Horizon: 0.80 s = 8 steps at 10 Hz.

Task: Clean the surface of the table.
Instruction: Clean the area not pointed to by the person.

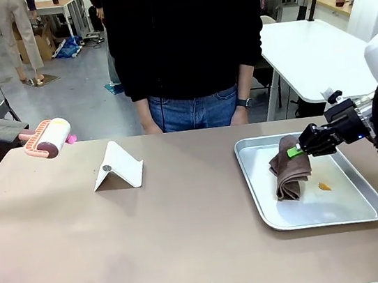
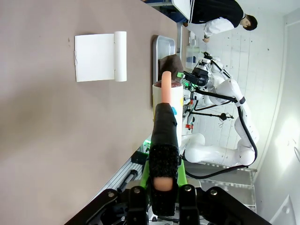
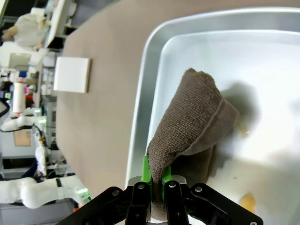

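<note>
Clamping the upper fold of a brown cloth (image 1: 288, 173), the right hand (image 1: 294, 149) hangs over a shiny metal tray (image 1: 339, 206) on the right part of the desk (image 1: 153, 238). The cloth stands bunched in the tray's left half with its lower end on the tray floor. A small orange scrap (image 1: 324, 186) lies just beside it on the bare metal.

Seen from the right wrist, the green pads are pressed together on the cloth's edge, and there is a faint yellowish smear on the tray near the cloth.

The left hand (image 2: 165, 117) is closed around the pink handle of a lint roller (image 1: 51, 136), which the front view places at the desk's far left corner. The roller is held clear of the top. The left wrist view looks along the handle to the roller's white barrel, where a small blue mark is too small to read.

A white folded stand (image 1: 119, 167) rests on the taupe desk left of the middle, well apart from the tray. A person (image 1: 185, 36) in a dark top stands at the far edge, arms down.
</note>
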{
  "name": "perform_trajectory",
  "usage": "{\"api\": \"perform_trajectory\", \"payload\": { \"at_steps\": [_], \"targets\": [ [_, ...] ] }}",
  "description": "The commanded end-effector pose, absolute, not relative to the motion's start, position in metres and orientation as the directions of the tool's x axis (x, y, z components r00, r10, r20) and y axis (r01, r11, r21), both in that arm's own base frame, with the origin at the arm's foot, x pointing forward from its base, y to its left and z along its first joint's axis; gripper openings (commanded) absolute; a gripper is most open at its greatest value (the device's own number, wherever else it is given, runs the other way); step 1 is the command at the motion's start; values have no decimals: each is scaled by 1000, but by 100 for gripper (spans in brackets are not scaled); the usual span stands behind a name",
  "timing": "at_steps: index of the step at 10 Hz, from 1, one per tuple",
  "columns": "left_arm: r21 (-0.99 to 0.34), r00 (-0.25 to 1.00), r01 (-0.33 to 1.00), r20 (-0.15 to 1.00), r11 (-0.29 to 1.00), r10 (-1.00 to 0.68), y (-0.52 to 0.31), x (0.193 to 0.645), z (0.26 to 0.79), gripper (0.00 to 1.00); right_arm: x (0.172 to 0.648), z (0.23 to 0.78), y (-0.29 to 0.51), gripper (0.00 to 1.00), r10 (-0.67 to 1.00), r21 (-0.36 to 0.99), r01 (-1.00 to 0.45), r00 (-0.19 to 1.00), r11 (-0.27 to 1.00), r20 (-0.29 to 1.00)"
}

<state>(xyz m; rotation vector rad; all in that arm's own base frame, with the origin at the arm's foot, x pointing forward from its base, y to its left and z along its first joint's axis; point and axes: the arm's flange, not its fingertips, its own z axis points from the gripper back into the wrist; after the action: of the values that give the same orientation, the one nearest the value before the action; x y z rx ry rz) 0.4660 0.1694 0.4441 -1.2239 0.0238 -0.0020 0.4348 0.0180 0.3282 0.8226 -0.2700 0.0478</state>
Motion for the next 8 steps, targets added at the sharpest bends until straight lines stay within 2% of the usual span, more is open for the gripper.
{"api": "perform_trajectory", "payload": {
  "at_steps": [1, 5, 8],
  "targets": [
    [-940, 1000, -16, -21, 341, -10, 166, 462, 448, 23, 439, 322, -11, 9, -113, 635, -96, 953, 766, 280],
    [-940, 1000, -16, -21, 341, -10, 166, 462, 448, 23, 447, 294, -30, 9, -129, 543, -67, 940, 837, 315],
    [-940, 1000, -16, -21, 341, -10, 166, 462, 448, 23, 426, 300, -41, 9, -34, 531, -146, 949, 835, 313]
  ]
}}
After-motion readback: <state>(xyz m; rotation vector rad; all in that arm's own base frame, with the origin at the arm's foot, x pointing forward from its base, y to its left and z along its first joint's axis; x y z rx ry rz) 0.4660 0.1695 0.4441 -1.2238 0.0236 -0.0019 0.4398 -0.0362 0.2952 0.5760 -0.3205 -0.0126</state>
